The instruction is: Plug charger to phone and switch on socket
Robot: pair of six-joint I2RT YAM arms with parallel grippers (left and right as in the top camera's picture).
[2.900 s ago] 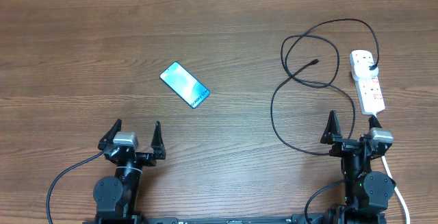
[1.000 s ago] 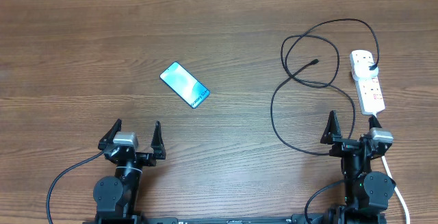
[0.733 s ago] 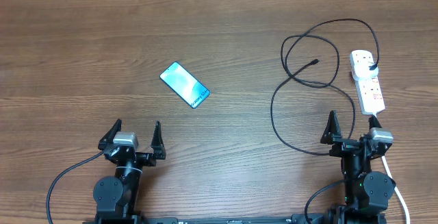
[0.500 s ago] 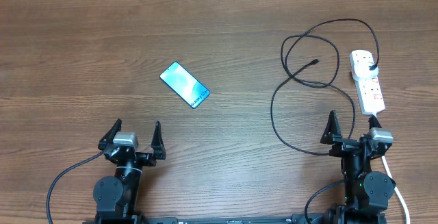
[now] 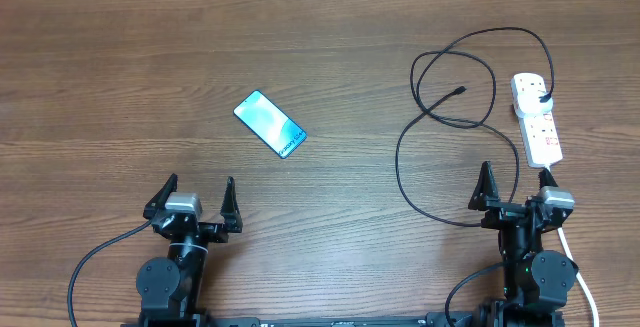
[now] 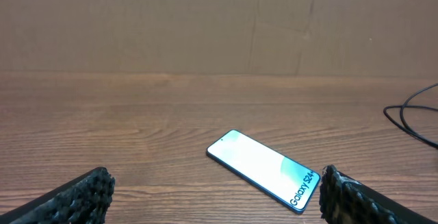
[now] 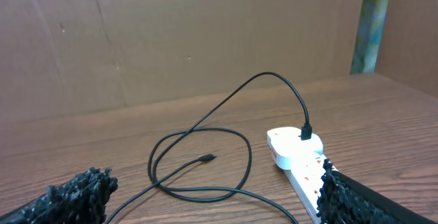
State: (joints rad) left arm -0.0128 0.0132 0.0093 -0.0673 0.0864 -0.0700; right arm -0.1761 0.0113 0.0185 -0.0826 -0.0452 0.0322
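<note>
— Overhead: has anything moved?
— Nothing. My left gripper (image 5: 198,182) and right gripper (image 5: 515,172) sit spread wide and empty at the near edge. The phone (image 5: 270,123) lies left of centre, and the cable (image 5: 398,157) loops near the right edge by the power strip (image 5: 537,122).
— Left wrist?
— The phone is ahead, untouched.
— Right wrist?
— The adapter (image 7: 306,133) seems seated in the strip, and the plug tip (image 7: 206,158) lies loose. I haven't started.

This looks like a robot lab bench, not a home or office. A left arm (image 5: 168,277) and a right arm (image 5: 535,272) are mounted at the near edge of a wood-grain table (image 5: 120,67), with cables (image 5: 90,262) trailing from their grippers. Plain brown cardboard sheets (image 6: 137,25) wall off the far edge.
</note>
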